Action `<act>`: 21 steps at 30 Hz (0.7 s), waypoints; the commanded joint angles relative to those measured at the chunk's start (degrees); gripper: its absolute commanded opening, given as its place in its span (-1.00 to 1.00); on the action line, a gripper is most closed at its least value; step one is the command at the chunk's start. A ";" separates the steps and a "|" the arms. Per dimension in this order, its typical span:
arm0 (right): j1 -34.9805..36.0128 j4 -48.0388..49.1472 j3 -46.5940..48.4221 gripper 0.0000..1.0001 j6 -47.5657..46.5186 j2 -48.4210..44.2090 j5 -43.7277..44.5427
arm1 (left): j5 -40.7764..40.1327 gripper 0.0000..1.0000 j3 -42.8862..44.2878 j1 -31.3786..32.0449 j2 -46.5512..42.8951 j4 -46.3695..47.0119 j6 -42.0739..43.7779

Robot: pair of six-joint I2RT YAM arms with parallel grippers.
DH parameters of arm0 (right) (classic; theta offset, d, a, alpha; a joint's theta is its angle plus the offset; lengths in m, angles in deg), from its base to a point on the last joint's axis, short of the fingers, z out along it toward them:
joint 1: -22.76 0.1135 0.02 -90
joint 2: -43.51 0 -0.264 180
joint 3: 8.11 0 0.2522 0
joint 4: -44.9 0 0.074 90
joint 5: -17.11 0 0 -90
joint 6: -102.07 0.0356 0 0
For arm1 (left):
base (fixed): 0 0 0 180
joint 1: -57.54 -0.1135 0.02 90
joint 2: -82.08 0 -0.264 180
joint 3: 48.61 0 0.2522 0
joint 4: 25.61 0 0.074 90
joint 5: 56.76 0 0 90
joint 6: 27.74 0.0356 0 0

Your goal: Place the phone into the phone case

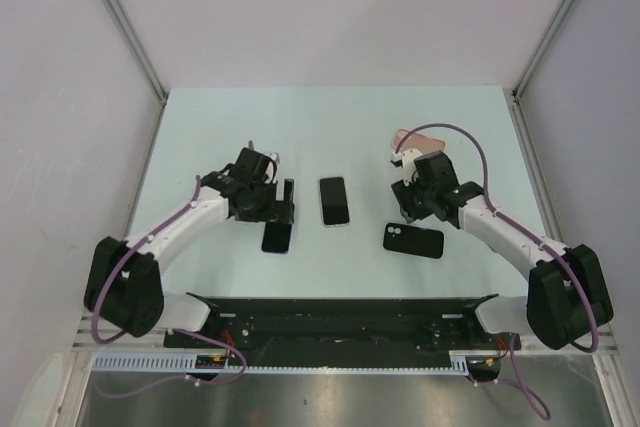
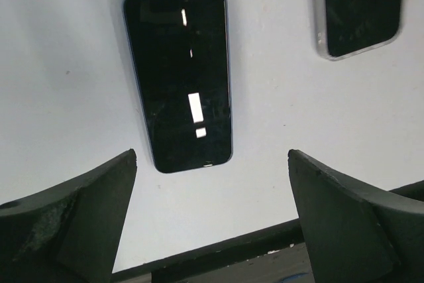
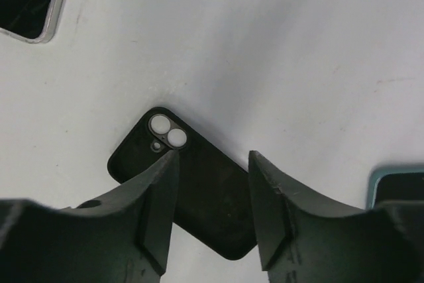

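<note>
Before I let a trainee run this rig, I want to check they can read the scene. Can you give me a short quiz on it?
1. True or false: the left gripper is clamped on the black phone.
2. What lies right under the right gripper? A) the black phone case B) a charger C) a cup
3. In the top view, on which side of the clear-cased phone does the black phone lie?

Key: 1 false, its jaws stand wide and do not touch the phone. 2 A. 3 left.
</note>
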 commanded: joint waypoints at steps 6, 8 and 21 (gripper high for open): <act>-3.17 3.09 3.36 -0.08 -15.10 7.45 -15.13 | -3.57 0.99 -0.95 0.41 -9.64 2.60 -1.48; -3.09 1.87 3.80 -0.03 -19.13 8.51 -14.52 | -3.57 0.99 -1.22 0.41 -10.35 2.77 -1.57; -5.37 -1.75 4.51 -0.01 -26.28 15.89 -19.97 | -3.48 1.00 -1.13 0.32 -11.50 2.78 -1.75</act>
